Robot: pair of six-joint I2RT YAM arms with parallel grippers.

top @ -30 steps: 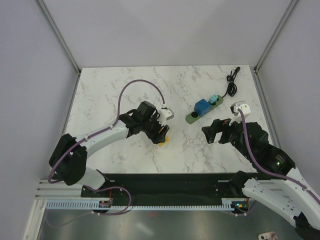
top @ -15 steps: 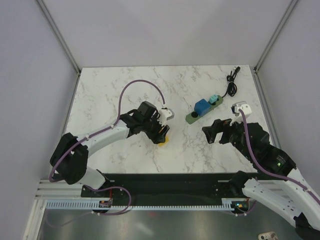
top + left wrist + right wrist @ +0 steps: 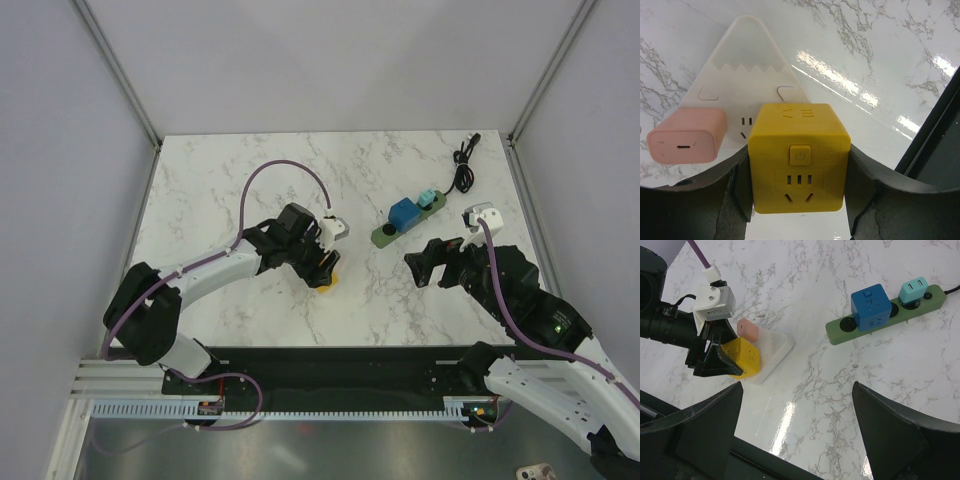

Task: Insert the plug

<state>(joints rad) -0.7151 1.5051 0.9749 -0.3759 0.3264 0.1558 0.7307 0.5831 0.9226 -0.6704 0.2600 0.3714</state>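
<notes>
Left wrist view, left claw (image 3: pixel 799 200) clamped on yellow cube (image 3: pixel 799 142) in white tray (image 3: pixel 747 55) beside pink plug (image 3: pixel 687 136), right claw (image 3: pixel 797 395) apart

A robotics lab cell: a marble-patterned desk (image 3: pixel 250 160) boxed in by plain grey panels (image 3: pixel 60 150) on aluminium framing (image 3: pixel 118 70).

My left gripper (image 3: pixel 798 192) pinches the yellow cube plug (image 3: pixel 798 150) upright over the white triangular base (image 3: pixel 751 65), just beside the pink charger (image 3: pixel 687 136).
</notes>
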